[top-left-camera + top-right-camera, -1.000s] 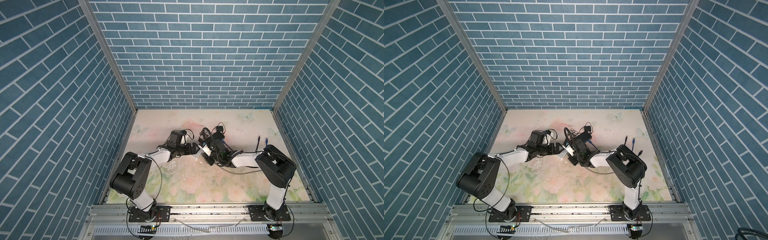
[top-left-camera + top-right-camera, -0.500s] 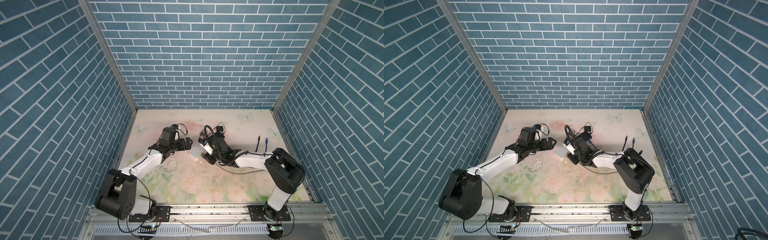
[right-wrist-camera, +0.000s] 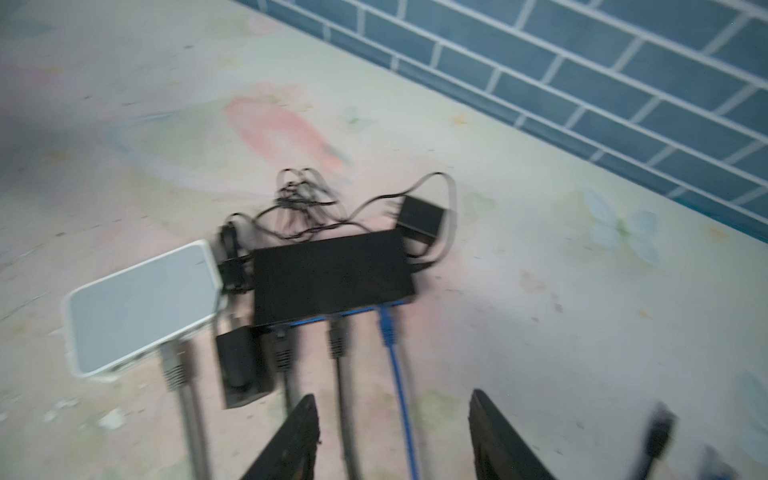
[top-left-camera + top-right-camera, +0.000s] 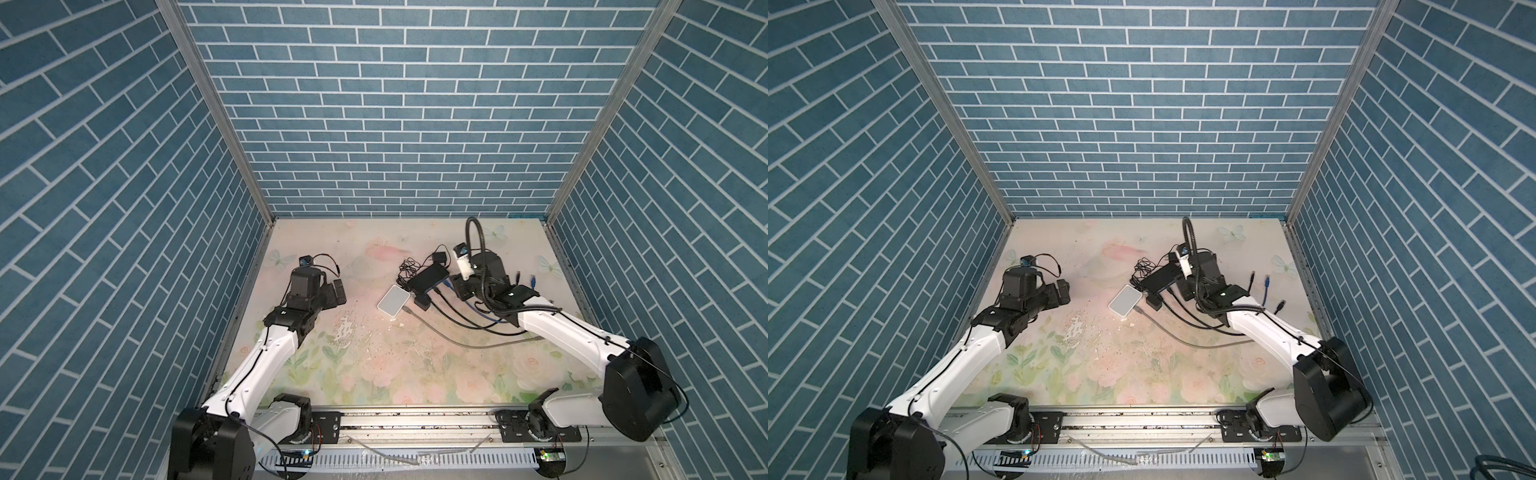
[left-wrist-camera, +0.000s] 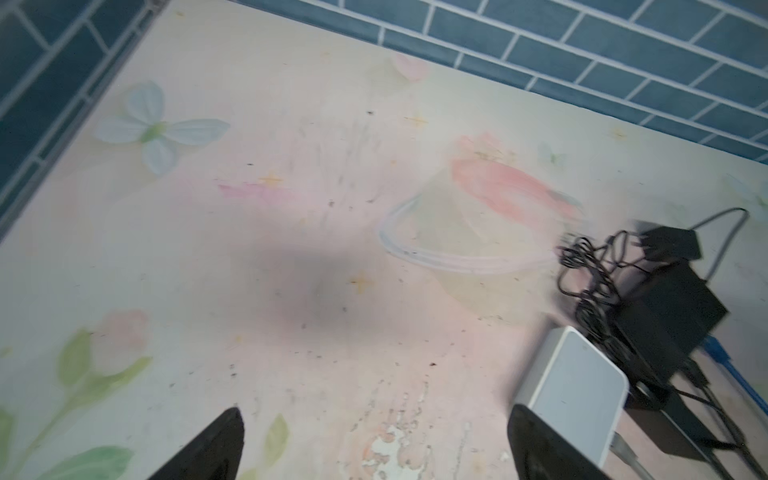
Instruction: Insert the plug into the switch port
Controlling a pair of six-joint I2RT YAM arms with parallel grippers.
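The right tool, jaws parted, holds nothing; just ahead, the blue plug sits in the switch. The left tool gapes, empty.

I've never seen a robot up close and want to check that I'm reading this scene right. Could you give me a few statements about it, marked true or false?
1. A blue cable is plugged into the black switch. True.
2. The left gripper holds the white box. False: it is open, empty and apart from the box.
3. The white box lies beside the black switch. True.
4. The right gripper is shut tight. False: its jaws stand open.
5. No cable enters the white box. False: a grey cable runs into its side.
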